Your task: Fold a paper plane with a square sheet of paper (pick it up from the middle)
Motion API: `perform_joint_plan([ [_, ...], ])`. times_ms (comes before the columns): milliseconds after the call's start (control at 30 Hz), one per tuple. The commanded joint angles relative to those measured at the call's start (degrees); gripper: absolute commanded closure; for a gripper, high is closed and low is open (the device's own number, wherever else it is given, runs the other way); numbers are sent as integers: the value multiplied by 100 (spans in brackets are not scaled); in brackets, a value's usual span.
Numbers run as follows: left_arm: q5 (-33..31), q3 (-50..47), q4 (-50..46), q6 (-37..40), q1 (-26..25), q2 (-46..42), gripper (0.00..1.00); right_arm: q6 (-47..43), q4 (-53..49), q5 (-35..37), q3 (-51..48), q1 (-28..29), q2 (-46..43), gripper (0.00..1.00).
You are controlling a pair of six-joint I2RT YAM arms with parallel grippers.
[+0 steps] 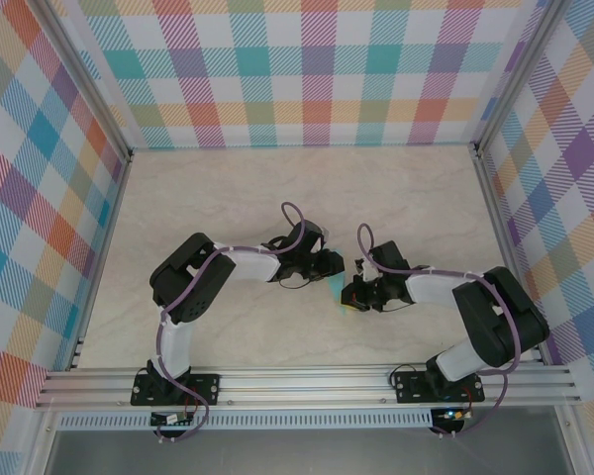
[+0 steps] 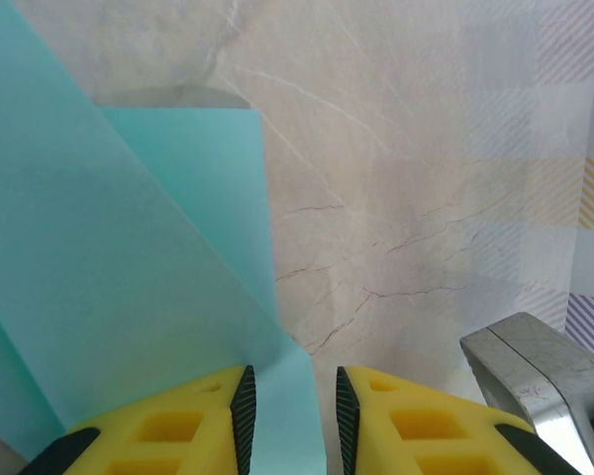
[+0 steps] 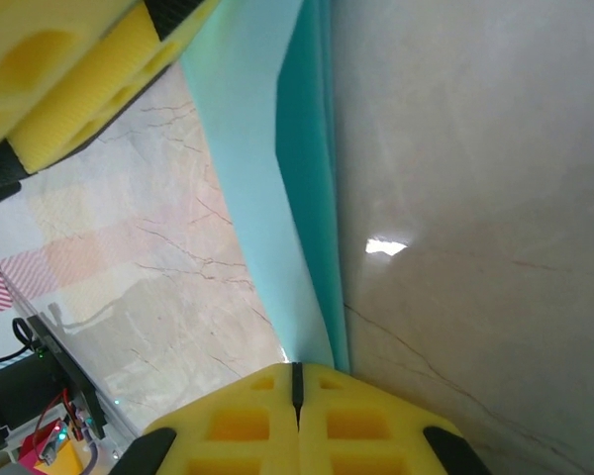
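Observation:
The sheet of paper [image 1: 337, 287] is light turquoise and folded into layers, and it is held by my right gripper only at the middle of the table. My right gripper [image 3: 297, 368] is shut on one end of the paper [image 3: 267, 198], which runs as a narrow folded strip away from the tips. My left gripper [image 2: 290, 381] stands partly open, with an edge of the paper [image 2: 129, 297] lying in the gap between its pads. One left finger [image 3: 79, 89] shows at the top left of the right wrist view. In the top view the left gripper [image 1: 333, 267] and right gripper [image 1: 349, 294] nearly meet. I cannot tell whether the paper has a plane's shape.
The marble-patterned table [image 1: 277, 188] has checked walls on three sides. An aluminium rail [image 1: 307, 381] with both arm bases runs along the near edge. A grey metal piece [image 2: 544, 376] sits low on the right in the left wrist view.

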Motion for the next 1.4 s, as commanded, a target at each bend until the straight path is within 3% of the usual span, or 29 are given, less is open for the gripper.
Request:
perform_joint_plan([
  [0,-185,-162,-639,-34,33,224,70,-147,-349,100,-211,24,166,95],
  [267,-205,-122,-754,-39,43,251,70,-250,-787,337,-197,24,42,96],
  [633,-165,-51,-869,-33,39,337,70,-207,-904,-117,160,24,-911,96],
  [967,-112,-14,-904,-10,39,362,70,18,-159,-716,326,115,-230,94],
  [1367,-111,21,-955,19,44,398,70,-250,-562,-14,83,192,4,95],
])
